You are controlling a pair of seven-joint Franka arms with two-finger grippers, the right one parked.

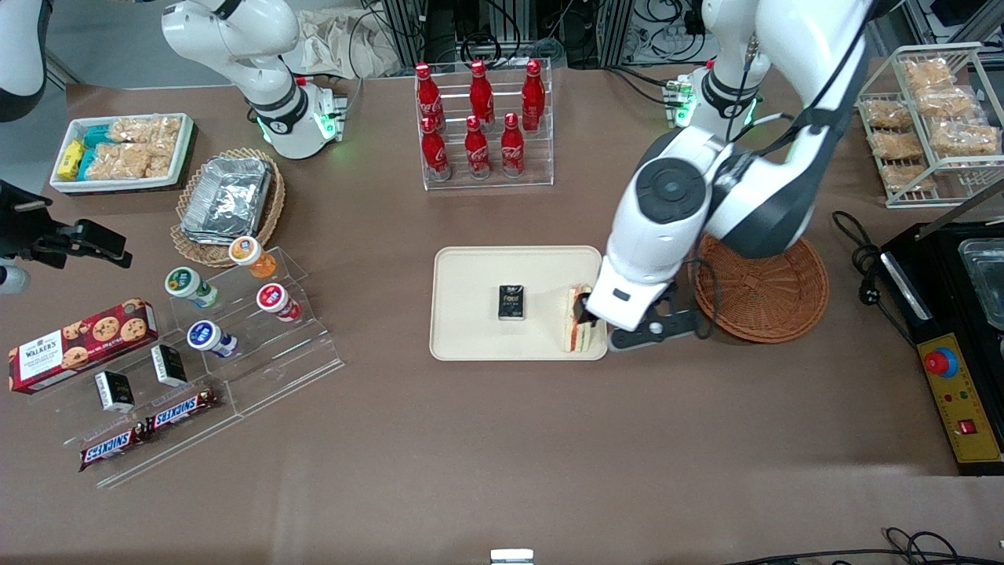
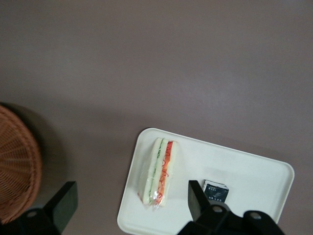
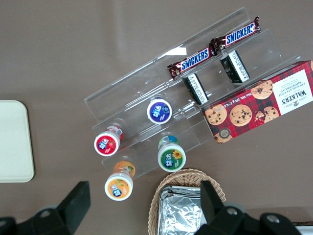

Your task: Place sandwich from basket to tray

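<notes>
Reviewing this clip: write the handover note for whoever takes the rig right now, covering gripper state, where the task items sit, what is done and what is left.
Gripper: open, hanging above the sandwich, holding nothing.
Sandwich: lying on the tray, at the tray's end nearest the basket, beside a small black box.
Basket: on the table beside the tray, with no sandwich seen in it.
Done: sandwich moved to the tray and released.
Left: probably only lifting the arm clear.
</notes>
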